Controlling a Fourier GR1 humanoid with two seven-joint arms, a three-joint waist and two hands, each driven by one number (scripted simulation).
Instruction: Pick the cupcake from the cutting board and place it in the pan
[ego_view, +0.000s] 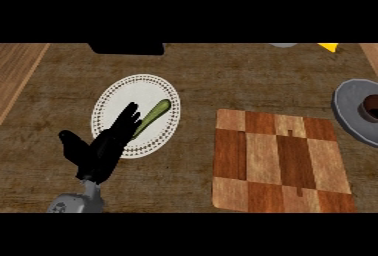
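The left robot hand (100, 152) rests open over the brown desk (192, 75), fingers straight and spread, fingertips over the middle of a white plate (111, 102) with a dotted rim. A green vegetable (153, 116) lies on that plate next to the fingertips — its long axis slants up and to the right. Well to the right of the robot hand lies the cutting board (279, 162), a checkered wooden slab with its top bare. Farther right, at the view's edge, the grey pan (347, 107) holds a dark brown round thing (370, 106) — apparently the cupcake, cut off by the frame, so its pointing cannot be told. The right robot hand does not show.
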